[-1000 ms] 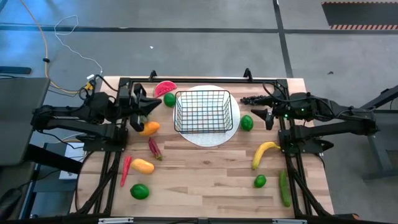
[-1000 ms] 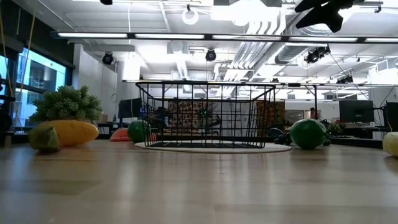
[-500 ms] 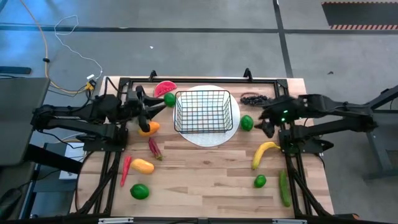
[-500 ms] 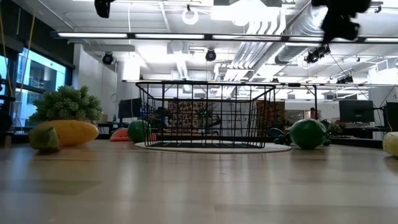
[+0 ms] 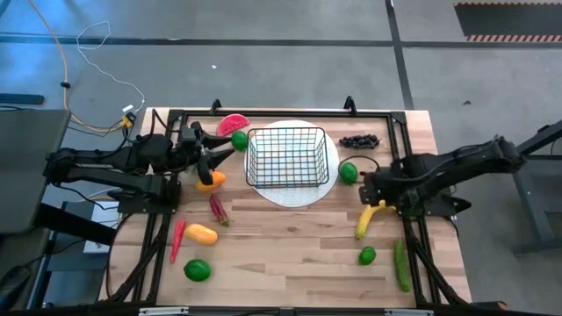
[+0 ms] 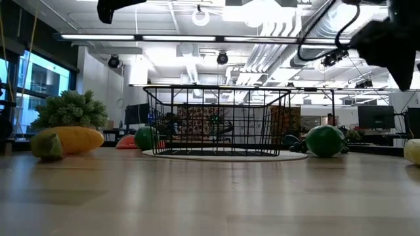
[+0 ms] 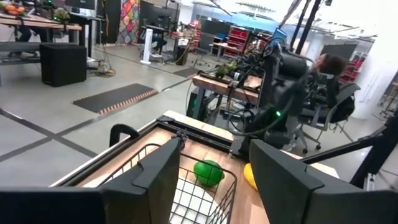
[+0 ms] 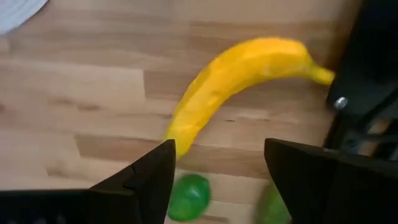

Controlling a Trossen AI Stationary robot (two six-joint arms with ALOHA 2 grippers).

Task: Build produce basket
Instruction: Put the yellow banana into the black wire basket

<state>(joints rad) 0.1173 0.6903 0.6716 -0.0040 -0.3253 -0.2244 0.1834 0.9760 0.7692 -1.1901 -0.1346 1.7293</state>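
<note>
Here, the rectangular black wire-mesh basket (image 5: 285, 157) is sitting empty on a round white plate (image 5: 329, 180) in the upper middle of the high view, on the pale wooden bench (image 5: 290, 246). The right claw (image 5: 368, 190) is hanging just right of centre, above the upper end of the curved yellow toy banana (image 5: 372, 216); in its wrist view the two dark fingers (image 8: 146, 180) are standing released, with the banana (image 8: 233, 81) lying on the wood between them and untouched, and a small green lime (image 8: 189, 196) showing past it. The left claw (image 5: 213, 158) is hovering at the left side of the basket, above an orange-yellow toy fruit (image 5: 211, 181); its fingers (image 7: 155, 174) are also spread apart and are grasping nothing, and its wrist view is looking over the basket rim (image 7: 205, 186) toward a round green lime (image 7: 208, 172).

In the high view, that lime (image 5: 349, 172) is resting at the plate's right edge. A red watermelon slice (image 5: 233, 124) and another green lime (image 5: 239, 140) are lying at upper left of the basket, and a dark bunch of grapes (image 5: 360, 140) at its upper right. Across the lower frame are lying a red pepper (image 5: 218, 209), a second red pepper (image 5: 178, 239), a yellow-orange fruit (image 5: 201, 233), a large green lime (image 5: 197, 269), a small green lime (image 5: 367, 255) and a long green cucumber (image 5: 401, 265).
</note>
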